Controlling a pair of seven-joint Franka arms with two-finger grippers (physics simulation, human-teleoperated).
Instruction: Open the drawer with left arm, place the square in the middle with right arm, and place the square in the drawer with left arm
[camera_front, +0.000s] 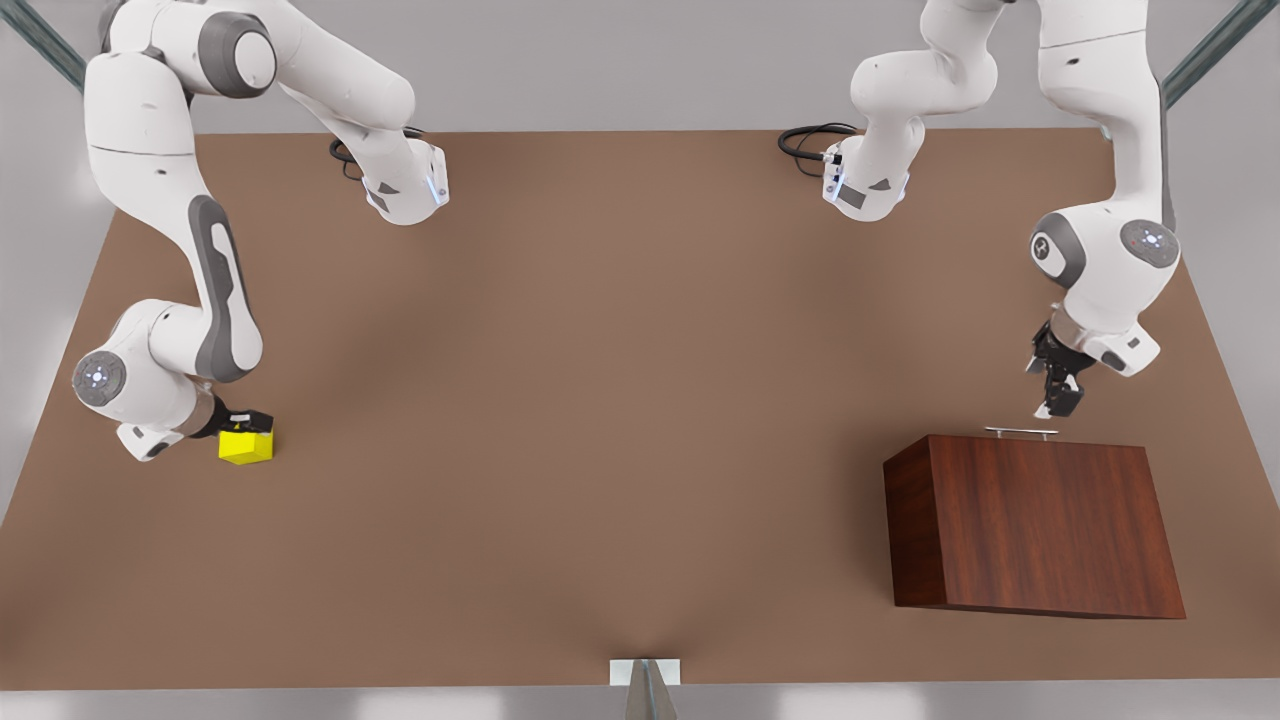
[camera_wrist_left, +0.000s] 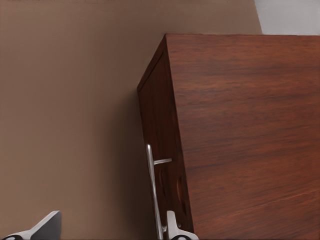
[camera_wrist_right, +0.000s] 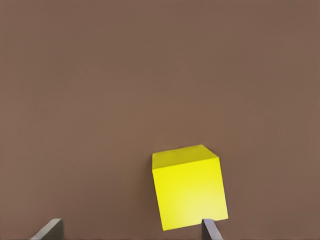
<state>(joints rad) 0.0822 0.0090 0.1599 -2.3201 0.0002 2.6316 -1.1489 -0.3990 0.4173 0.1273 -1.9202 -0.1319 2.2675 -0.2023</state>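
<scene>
The wooden cabinet (camera_front: 1040, 525) stands at the front view's right, its drawer (camera_wrist_left: 162, 150) pushed in flush. The silver bar handle (camera_front: 1020, 432) sticks out of the drawer front. My left gripper (camera_front: 1058, 400) hovers just beyond the handle (camera_wrist_left: 152, 190), open, with the bar lying between its fingers close to one fingertip (camera_wrist_left: 172, 227). The yellow square (camera_front: 247, 445) rests on the table at the front view's left. My right gripper (camera_front: 245, 420) sits right over the square (camera_wrist_right: 187, 192), open, with one fingertip (camera_wrist_right: 210, 229) at the cube's edge and the other far off it.
The brown tabletop (camera_front: 620, 400) stretches wide between the square and the cabinet. Both arms' bases and cables stand along the far edge (camera_front: 640, 135). A small white bracket (camera_front: 645, 672) marks the near edge.
</scene>
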